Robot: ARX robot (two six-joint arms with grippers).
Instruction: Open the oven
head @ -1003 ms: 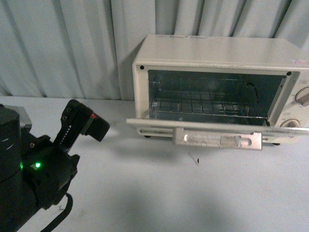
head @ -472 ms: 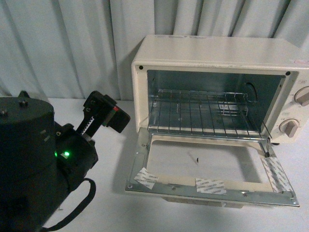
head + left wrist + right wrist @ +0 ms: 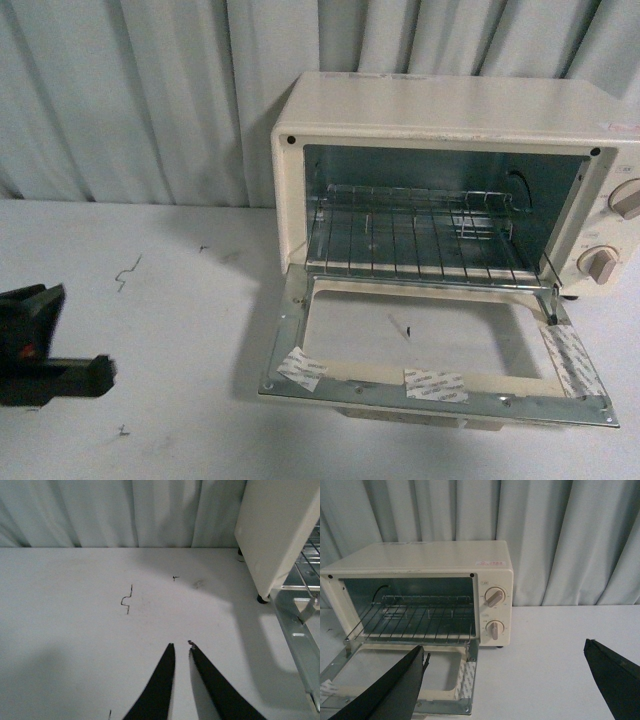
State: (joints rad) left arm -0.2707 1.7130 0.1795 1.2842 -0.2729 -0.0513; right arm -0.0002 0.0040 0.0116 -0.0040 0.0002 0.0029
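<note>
The oven stands with its door dropped fully down and lying flat on the table, the table showing through its frame; the wire rack inside is bare and in plain sight, and the two knobs sit on the panel at the far side of the cavity; judged from this, the opening itself is done and the step in hand is the pull-away to a rest pose

The left gripper hangs over bare table, its dark fingers drawn nearly together with only a thin gap at the tips, holding nothing; the oven's side wall and the hinge corner of the door lie off to one side of it, apart from the tips, with no contact; a small bent dark mark lies ahead of it on the table

The right gripper is spread wide and empty; the oven sits ahead of it and toward its one finger, the lowered door reaching just past that fingertip

The next move seems to call for little: keep both arms clear of the door edge so it is not nudged upward
</note>
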